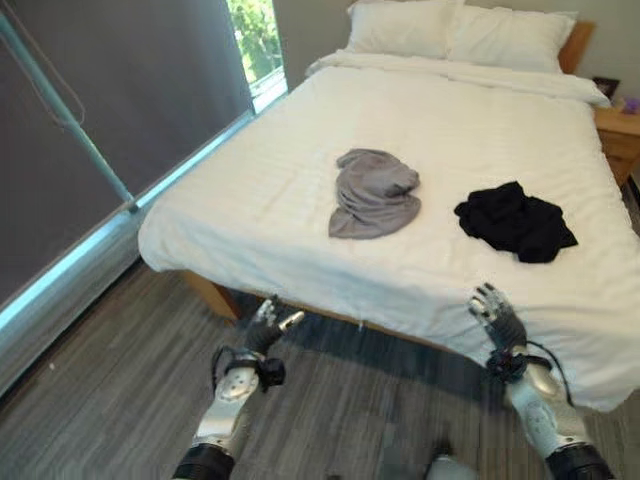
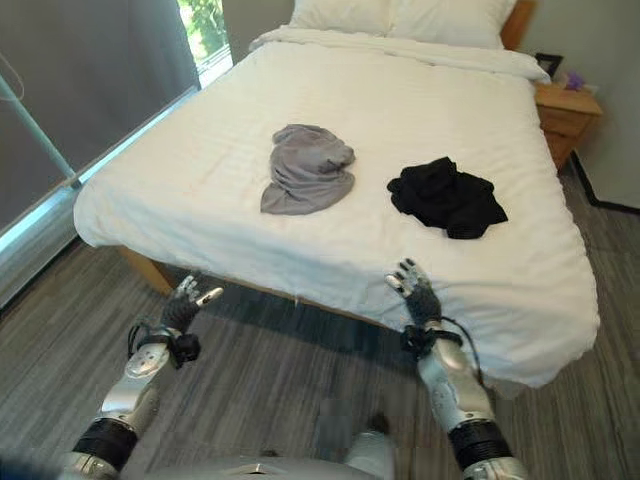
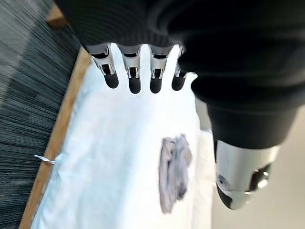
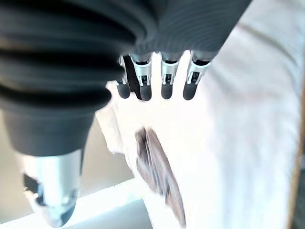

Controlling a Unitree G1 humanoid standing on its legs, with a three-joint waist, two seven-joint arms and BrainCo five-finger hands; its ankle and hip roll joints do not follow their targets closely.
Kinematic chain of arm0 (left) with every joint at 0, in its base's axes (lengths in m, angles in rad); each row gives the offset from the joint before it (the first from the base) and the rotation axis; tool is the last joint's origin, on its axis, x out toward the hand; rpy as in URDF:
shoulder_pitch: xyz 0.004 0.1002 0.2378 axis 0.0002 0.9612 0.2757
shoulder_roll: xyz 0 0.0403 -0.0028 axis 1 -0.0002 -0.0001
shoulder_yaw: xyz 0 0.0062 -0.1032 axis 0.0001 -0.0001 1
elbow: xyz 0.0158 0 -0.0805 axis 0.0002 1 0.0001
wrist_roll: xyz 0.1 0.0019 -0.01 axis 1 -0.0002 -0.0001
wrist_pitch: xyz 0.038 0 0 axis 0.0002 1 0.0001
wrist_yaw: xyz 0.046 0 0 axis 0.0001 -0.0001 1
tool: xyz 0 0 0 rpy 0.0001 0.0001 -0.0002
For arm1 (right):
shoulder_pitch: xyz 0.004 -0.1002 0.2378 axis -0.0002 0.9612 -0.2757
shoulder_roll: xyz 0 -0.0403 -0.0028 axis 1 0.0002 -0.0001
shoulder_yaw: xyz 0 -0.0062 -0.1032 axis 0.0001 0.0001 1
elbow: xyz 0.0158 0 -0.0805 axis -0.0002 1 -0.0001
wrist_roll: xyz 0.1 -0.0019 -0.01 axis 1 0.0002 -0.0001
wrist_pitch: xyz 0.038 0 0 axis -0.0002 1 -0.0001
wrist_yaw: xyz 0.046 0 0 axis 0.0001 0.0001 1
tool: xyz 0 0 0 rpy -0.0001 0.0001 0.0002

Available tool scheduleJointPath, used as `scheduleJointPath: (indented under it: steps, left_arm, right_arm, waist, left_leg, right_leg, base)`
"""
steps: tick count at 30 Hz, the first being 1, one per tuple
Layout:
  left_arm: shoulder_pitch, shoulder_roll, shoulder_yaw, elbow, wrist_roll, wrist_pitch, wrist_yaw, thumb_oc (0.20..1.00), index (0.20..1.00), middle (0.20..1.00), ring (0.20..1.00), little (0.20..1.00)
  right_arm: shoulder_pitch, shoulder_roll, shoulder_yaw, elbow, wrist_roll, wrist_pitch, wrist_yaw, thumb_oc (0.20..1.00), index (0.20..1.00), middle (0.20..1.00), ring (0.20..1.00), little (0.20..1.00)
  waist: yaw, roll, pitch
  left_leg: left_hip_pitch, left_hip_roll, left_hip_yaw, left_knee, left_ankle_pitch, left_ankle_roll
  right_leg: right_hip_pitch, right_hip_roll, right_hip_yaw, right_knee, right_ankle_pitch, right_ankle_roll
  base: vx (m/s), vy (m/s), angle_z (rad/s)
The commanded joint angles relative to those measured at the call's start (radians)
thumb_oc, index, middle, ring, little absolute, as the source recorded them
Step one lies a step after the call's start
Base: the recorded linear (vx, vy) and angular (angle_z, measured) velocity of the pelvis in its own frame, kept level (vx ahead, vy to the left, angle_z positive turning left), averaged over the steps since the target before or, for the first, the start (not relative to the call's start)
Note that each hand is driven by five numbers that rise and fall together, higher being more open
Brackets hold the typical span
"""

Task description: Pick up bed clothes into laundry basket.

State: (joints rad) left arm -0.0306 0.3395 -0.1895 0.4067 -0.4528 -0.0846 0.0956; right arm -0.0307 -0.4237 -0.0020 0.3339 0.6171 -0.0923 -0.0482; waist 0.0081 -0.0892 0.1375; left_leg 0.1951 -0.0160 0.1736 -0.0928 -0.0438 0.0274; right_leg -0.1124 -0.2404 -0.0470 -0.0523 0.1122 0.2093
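- Presently, one bed (image 1: 300, 200) with white sheet stands ahead; two pillows (image 1: 455, 30) lie side by side at its head edge.
- Two garments on the bed, both lying loose and apart from each other, touching neither hand.
- Grey garment (image 1: 373, 193): crumpled, near the middle of the bed, slightly toward the foot edge.
- Black garment (image 1: 515, 221): bunched, on the robot's right of the grey one, nearer the right edge and the foot edge.
- Left hand (image 1: 266, 329): held over the floor (image 1: 110, 380) just short of the foot edge, near the left foot corner; fingers (image 3: 135, 76) straight, thumb apart, holding nothing.
- Right hand (image 1: 497, 314): raised before the overhanging sheet at the foot edge, below the black garment; fingers (image 4: 167, 81) straight and spread, holding nothing. Contact with the sheet cannot be told.
- One wooden nightstand (image 2: 565, 112) stands by the right head corner of the bed.
- One window (image 1: 258, 40) beyond the left head corner.
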Motion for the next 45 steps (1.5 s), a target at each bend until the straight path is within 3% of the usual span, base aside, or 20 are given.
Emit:
scheduleJointPath:
  steps: [1, 3, 6, 8, 9, 11, 15, 16, 17, 20, 27, 34, 38, 40, 45]
  left_arm:
    - [-0.018, -0.001, 0.001, -0.058, 0.070, -0.051, -0.049, 1.000, 1.000, 1.000, 1.000, 1.000]
    - [0.016, -0.009, 0.004, -0.059, 0.079, -0.048, -0.073, 1.000, 1.000, 1.000, 1.000, 1.000]
    - [0.088, -0.005, -0.008, -0.093, 0.021, -0.036, -0.114, 1.000, 1.000, 1.000, 1.000, 1.000]
    - [0.096, -0.002, -0.029, -0.102, 0.015, -0.036, -0.122, 1.000, 1.000, 1.000, 1.000, 1.000]
    - [0.101, 0.007, -0.053, -0.115, 0.009, -0.035, -0.127, 1.000, 1.000, 1.000, 1.000, 1.000]
    - [0.099, 0.027, -0.110, -0.153, -0.020, -0.032, -0.140, 1.000, 1.000, 1.000, 1.000, 1.000]
    - [0.092, 0.052, -0.137, -0.169, -0.040, -0.043, -0.139, 1.000, 1.000, 1.000, 1.000, 1.000]
    - [0.091, 0.069, -0.145, -0.182, -0.060, -0.044, -0.131, 1.000, 1.000, 1.000, 1.000, 1.000]
    - [0.091, 0.065, -0.141, -0.182, -0.060, -0.044, -0.131, 1.000, 1.000, 1.000, 1.000, 1.000]
    - [0.109, 0.096, -0.138, -0.207, -0.067, -0.042, -0.125, 1.000, 1.000, 1.000, 1.000, 1.000]
    - [0.132, 0.118, -0.110, -0.262, -0.062, -0.055, -0.094, 1.000, 1.000, 1.000, 1.000, 1.000]
    - [0.121, 0.094, -0.114, -0.329, -0.083, -0.070, -0.061, 1.000, 1.000, 1.000, 1.000, 1.000]
    - [0.080, 0.068, -0.134, -0.331, -0.081, -0.071, -0.049, 1.000, 1.000, 1.000, 1.000, 1.000]
    - [0.055, 0.050, -0.138, -0.324, -0.091, -0.072, -0.043, 1.000, 1.000, 1.000, 1.000, 1.000]
    - [0.048, 0.049, -0.132, -0.319, -0.097, -0.072, -0.030, 1.000, 1.000, 1.000, 1.000, 1.000]
  right_arm:
    - [-0.032, -0.109, -0.086, -0.078, -0.100, -0.053, -0.002, 1.000, 1.000, 1.000, 1.000, 1.000]
    - [-0.021, -0.208, -0.123, -0.066, -0.174, -0.035, 0.015, 1.000, 1.000, 1.000, 1.000, 1.000]
    - [-0.115, -0.457, -0.119, 0.045, -0.255, -0.005, 0.036, 1.000, 1.000, 1.000, 1.000, 1.000]
    - [-0.173, -0.504, -0.091, 0.118, -0.247, -0.009, 0.043, 1.000, 1.000, 1.000, 1.000, 1.000]
    - [-0.234, -0.553, -0.058, 0.198, -0.266, 0.000, 0.036, 1.000, 1.000, 1.000, 1.000, 1.000]
    - [-0.487, -0.665, 0.128, 0.387, -0.349, 0.020, 0.036, 1.000, 1.000, 1.000, 1.000, 1.000]
    - [-0.773, -0.696, 0.323, 0.573, -0.392, 0.024, 0.011, 1.000, 1.000, 1.000, 1.000, 1.000]
    - [-0.939, -0.690, 0.424, 0.720, -0.406, 0.029, -0.004, 1.000, 1.000, 1.000, 1.000, 1.000]
    - [-0.955, -0.689, 0.438, 0.727, -0.404, 0.027, -0.003, 1.000, 1.000, 1.000, 1.000, 1.000]
    - [-1.221, -0.703, 0.599, 0.989, -0.508, 0.061, -0.029, 1.000, 1.000, 1.000, 1.000, 1.000]
    - [-1.395, -0.797, 0.677, 1.083, -0.548, 0.084, -0.105, 1.000, 1.000, 1.000, 1.000, 1.000]
    - [-1.371, -0.818, 0.642, 1.089, -0.520, 0.080, -0.136, 1.000, 1.000, 1.000, 1.000, 1.000]
    - [-1.283, -0.770, 0.586, 1.086, -0.506, 0.071, -0.117, 1.000, 1.000, 1.000, 1.000, 1.000]
    - [-1.188, -0.703, 0.549, 1.090, -0.517, 0.069, -0.097, 1.000, 1.000, 1.000, 1.000, 1.000]
    - [-1.064, -0.656, 0.512, 1.078, -0.554, 0.072, -0.075, 1.000, 1.000, 1.000, 1.000, 1.000]
  waist:
    - [-0.004, -0.001, 0.007]
    - [-0.001, 0.001, -0.005]
    - [0.010, 0.009, -0.025]
    - [0.013, 0.012, -0.024]
    - [0.023, 0.011, -0.019]
    - [0.035, 0.016, 0.007]
    - [0.049, 0.025, 0.038]
    - [0.060, 0.031, 0.060]
    - [0.056, 0.034, 0.059]
    - [0.082, 0.055, 0.100]
    - [0.114, 0.097, 0.175]
    - [0.131, 0.123, 0.251]
    - [0.119, 0.129, 0.289]
    - [0.112, 0.129, 0.311]
    - [0.090, 0.120, 0.323]
  left_leg:
    - [-0.019, 0.051, -0.055, 0.006, -0.002, -0.064]
    - [-0.025, 0.057, -0.086, 0.006, 0.002, -0.069]
    - [-0.056, 0.077, -0.130, 0.006, 0.024, -0.084]
    - [-0.066, 0.083, -0.144, 0.006, 0.028, -0.089]
    - [-0.078, 0.088, -0.151, 0.006, 0.032, -0.094]
    - [-0.114, 0.097, -0.169, 0.006, 0.049, -0.106]
    - [-0.164, 0.107, -0.188, 0.006, 0.069, -0.116]
    - [-0.212, 0.111, -0.203, 0.006, 0.087, -0.123]
    - [-0.215, 0.111, -0.203, 0.006, 0.087, -0.123]
    - [-0.308, 0.112, -0.220, 0.006, 0.120, -0.138]
    - [-0.439, 0.099, -0.249, 0.006, 0.152, -0.157]
    - [-0.572, 0.096, -0.278, 0.006, 0.183, -0.175]
    - [-0.619, 0.103, -0.280, 0.006, 0.200, -0.185]
    - [-0.616, 0.106, -0.274, 0.006, 0.204, -0.186]
    - [-0.587, 0.100, -0.273, 0.006, 0.202, -0.182]
  right_leg:
    - [0.045, 0.018, -0.015, 0.069, 0.048, 0.006]
    - [0.082, 0.022, -0.048, 0.030, 0.039, 0.000]
    - [0.121, 0.040, -0.107, -0.002, 0.016, -0.019]
    - [0.124, 0.043, -0.120, -0.004, 0.013, -0.023]
    - [0.121, 0.045, -0.126, -0.003, 0.011, -0.026]
    - [0.099, 0.053, -0.137, -0.007, 0.014, -0.034]
    - [0.064, 0.064, -0.148, -0.019, 0.022, -0.041]
    - [0.026, 0.069, -0.156, -0.026, 0.030, -0.044]
    - [0.023, 0.069, -0.156, -0.025, 0.030, -0.044]
    - [-0.054, 0.080, -0.165, -0.035, 0.037, -0.049]
    - [-0.184, 0.086, -0.155, -0.035, 0.053, -0.046]
    - [-0.316, 0.109, -0.145, -0.035, 0.079, -0.051]
    - [-0.362, 0.126, -0.137, -0.035, 0.088, -0.055]
    - [-0.364, 0.133, -0.131, -0.035, 0.089, -0.058]
    - [-0.335, 0.131, -0.128, -0.035, 0.084, -0.061]
  base:
    - [0.14, -0.126, 0.88]
    - [0.13, -0.153, 0.48]
    - [0.13, -0.203, 0.44]
    - [0.05, -0.119, 0.41]
    - [-0.03, -0.097, 0.23]
    - [-0.06, -0.094, 0.10]
    - [-0.08, -0.060, 0.09]
    - [-0.13, -0.067, 0.02]
    - [-0.12, -0.067, 0.05]
    - [-0.09, -0.089, 0.45]
    - [-0.06, -0.043, 0.02]
    - [-0.09, -0.068, -0.03]
    - [-0.04, -0.029, -0.05]
    - [-0.02, -0.022, -0.05]
    - [0.00, 0.025, -0.01]
